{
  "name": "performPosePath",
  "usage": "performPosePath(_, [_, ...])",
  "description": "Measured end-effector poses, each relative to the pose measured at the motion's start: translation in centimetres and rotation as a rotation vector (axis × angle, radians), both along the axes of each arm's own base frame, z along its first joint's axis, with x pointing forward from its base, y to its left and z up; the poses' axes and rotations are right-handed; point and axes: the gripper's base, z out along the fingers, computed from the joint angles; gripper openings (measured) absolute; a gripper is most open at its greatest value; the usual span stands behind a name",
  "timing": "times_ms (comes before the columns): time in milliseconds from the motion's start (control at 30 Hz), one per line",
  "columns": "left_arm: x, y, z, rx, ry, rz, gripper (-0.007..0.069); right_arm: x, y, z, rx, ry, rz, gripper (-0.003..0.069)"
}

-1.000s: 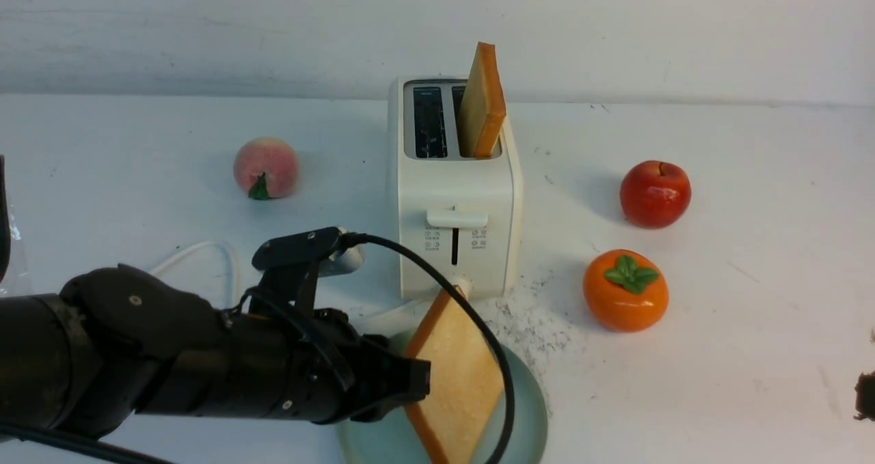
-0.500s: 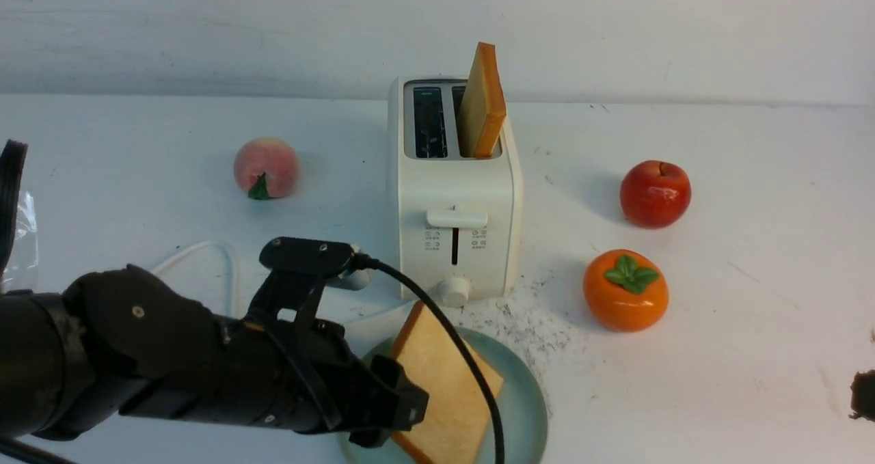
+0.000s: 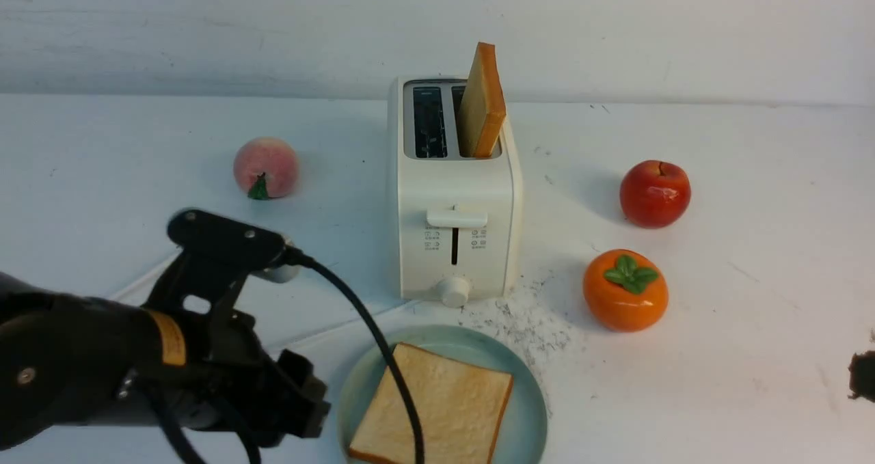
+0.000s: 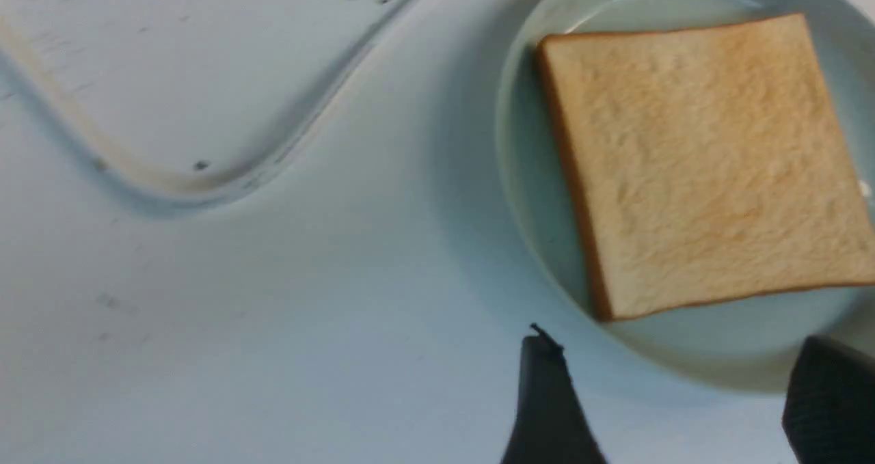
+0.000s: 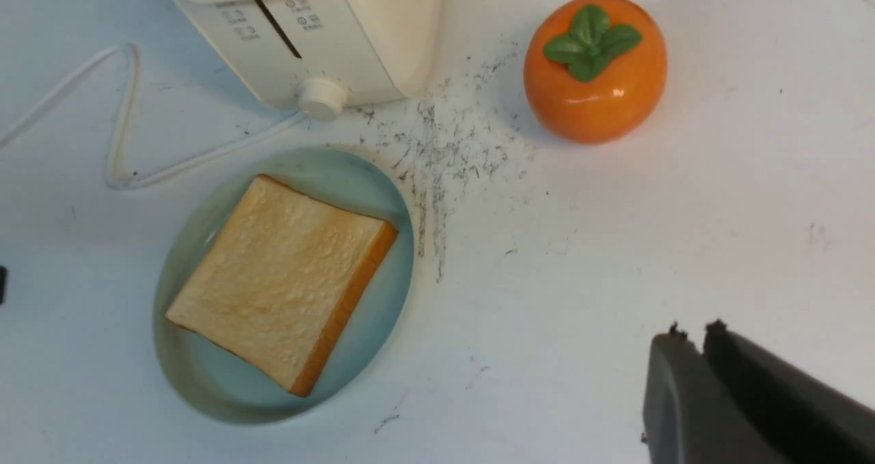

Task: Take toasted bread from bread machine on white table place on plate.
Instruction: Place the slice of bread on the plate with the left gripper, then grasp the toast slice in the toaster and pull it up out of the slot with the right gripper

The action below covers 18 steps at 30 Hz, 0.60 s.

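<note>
One slice of toasted bread (image 3: 434, 406) lies flat on the pale green plate (image 3: 530, 399), in front of the bread machine (image 3: 454, 197) on the white table (image 3: 752, 314). A second slice (image 3: 482, 102) stands upright in the machine's right slot; the left slot looks empty. My left gripper (image 3: 307, 399) hangs open just left of the plate, touching nothing. The left wrist view shows its fingers apart at the plate's (image 4: 530, 177) edge, short of the slice (image 4: 697, 163). My right gripper (image 5: 696, 331) is shut and empty, off to the right of the plate (image 5: 205, 382).
A peach (image 3: 266, 167) sits left of the machine. An apple (image 3: 655, 194) and an orange persimmon (image 3: 625, 290) sit to its right. The white power cord (image 4: 178, 189) loops on the table left of the plate. Dark specks (image 3: 533, 320) mark the table beside the plate.
My left gripper opened and let go of the slice, which dropped from tilted to flat on the plate. The left arm then drew back to the left. The right arm has not moved.
</note>
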Motion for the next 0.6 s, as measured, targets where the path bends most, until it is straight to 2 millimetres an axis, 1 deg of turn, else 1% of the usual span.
performPosePath(67, [-0.6, 1.3, 1.2, 0.056, -0.001, 0.084, 0.0273, 1.6, 0.1, 0.9, -0.006, 0.012, 0.006, 0.0051])
performPosePath(100, [-0.7, 1.3, 1.3, 0.05, 0.006, 0.097, 0.0259, 1.8, 0.1, 1.0, -0.008, 0.013, 0.007, 0.0051])
performPosePath(133, [-1.2, 2.3, 2.1, 0.085, -0.009, 0.158, 0.015, 3.4, 0.2, 1.8, -0.014, 0.024, 0.023, 0.0051])
performPosePath(167, [-1.7, 3.1, 2.8, 0.09, -0.018, 0.215, 0.0072, 4.6, 0.3, 2.2, -0.016, 0.03, 0.036, 0.0051])
performPosePath(200, [-2.2, 3.7, 3.3, 0.092, -0.033, 0.257, 0.0017, 5.9, 0.6, 2.8, -0.015, 0.029, 0.057, 0.0051])
performPosePath(233, [-2.8, 4.3, 3.9, 0.083, -0.051, 0.293, -0.0015, 7.1, 1.0, 2.4, -0.018, 0.055, 0.078, 0.0051])
performPosePath(267, [-3.4, 4.7, 4.6, 0.06, -0.074, 0.321, -0.0014, 8.5, 1.6, 2.8, -0.019, 0.049, 0.112, 0.0052])
performPosePath(300, [-4.1, 5.2, 5.3, 0.03, -0.101, 0.341, -0.0014, 9.6, 2.2, 2.5, -0.02, 0.065, 0.136, 0.0053])
performPosePath(367, [-5.4, 6.0, 6.5, -0.031, -0.152, 0.364, -0.0014, 12.2, 3.9, 2.2, -0.028, 0.082, 0.193, 0.0057])
performPosePath(400, [-5.5, 6.0, 6.6, -0.037, -0.158, 0.366, -0.0014, 12.5, 4.0, 2.2, -0.029, 0.082, 0.192, 0.0057])
performPosePath(433, [-7.7, 7.2, 8.1, -0.13, -0.229, 0.384, -0.0014, 15.8, 6.6, 2.3, -0.036, 0.052, 0.239, 0.0077])
performPosePath(533, [-9.5, 8.1, 9.0, -0.205, -0.272, 0.401, -0.0014, 19.5, 9.0, 2.2, -0.03, 0.01, 0.25, 0.0127])
performPosePath(600, [-10.4, 8.6, 9.3, -0.23, -0.286, 0.409, -0.0014, 22.2, 10.5, 1.5, -0.028, 0.003, 0.258, 0.0186])
